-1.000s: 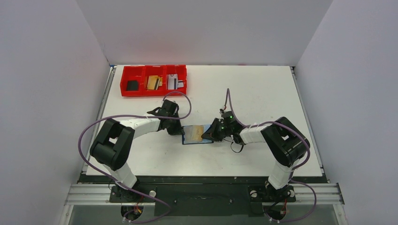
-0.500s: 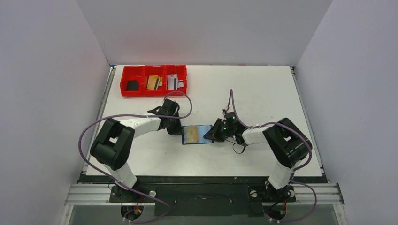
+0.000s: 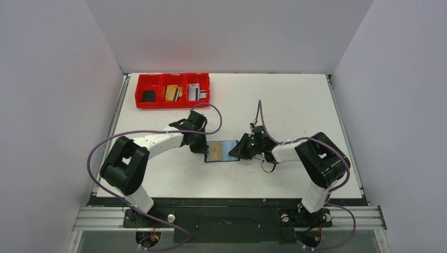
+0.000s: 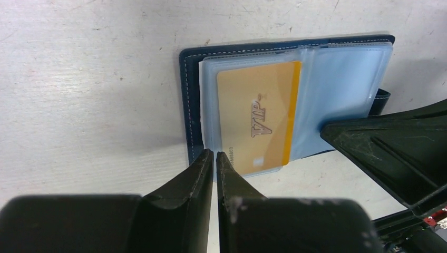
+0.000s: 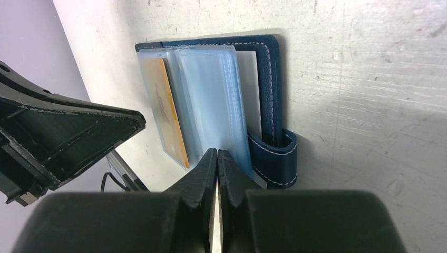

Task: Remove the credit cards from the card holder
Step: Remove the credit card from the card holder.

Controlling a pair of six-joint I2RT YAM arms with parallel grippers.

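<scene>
The navy card holder [image 3: 228,147] lies open on the table between my two grippers. Its clear sleeves face up, and a tan-gold credit card [image 4: 258,118] marked VIP sits in the left sleeve. My left gripper [image 4: 215,156] is shut, its tips at the holder's near left edge by that card's corner. My right gripper [image 5: 217,153] is shut, its tips resting on the edge of the clear sleeves [image 5: 211,89] beside the strap loop [image 5: 274,158]. The gold card [image 5: 168,118] shows at a slant in the right wrist view. Whether either gripper pinches a sleeve is hidden.
A red three-compartment tray [image 3: 141,103] stands at the back left. It holds a black card [image 3: 149,95], a gold card [image 3: 172,93] and a silvery card [image 3: 195,93]. White walls close in the left, right and back sides.
My right gripper drew back a little to the right, baring more of the blue sleeve. My left arm shifted slightly right toward the holder's left edge.
</scene>
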